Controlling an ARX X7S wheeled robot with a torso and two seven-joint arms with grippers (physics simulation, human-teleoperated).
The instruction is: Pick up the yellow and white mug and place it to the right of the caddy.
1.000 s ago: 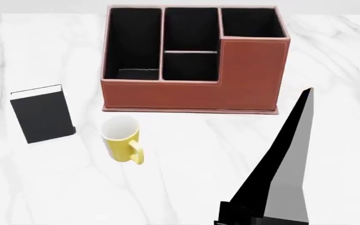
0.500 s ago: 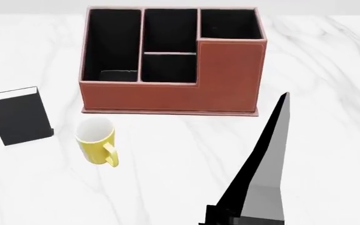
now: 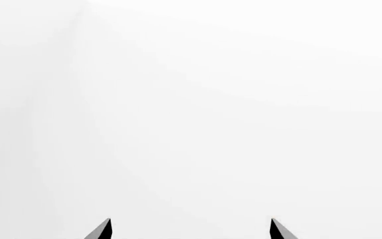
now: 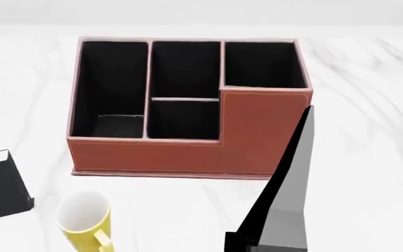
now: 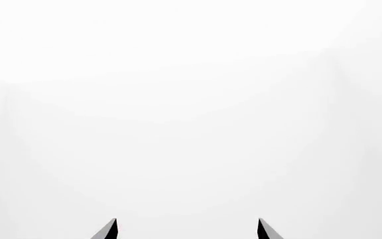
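Standing free: yellow and white mug (image 4: pixel 84 219) | left of right gripper (image 4: pixel 285 173)

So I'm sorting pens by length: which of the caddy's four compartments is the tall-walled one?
The back right compartment of the caddy. Its front wall rises as a raised step, while the three compartments to its left sit behind the lower front wall.
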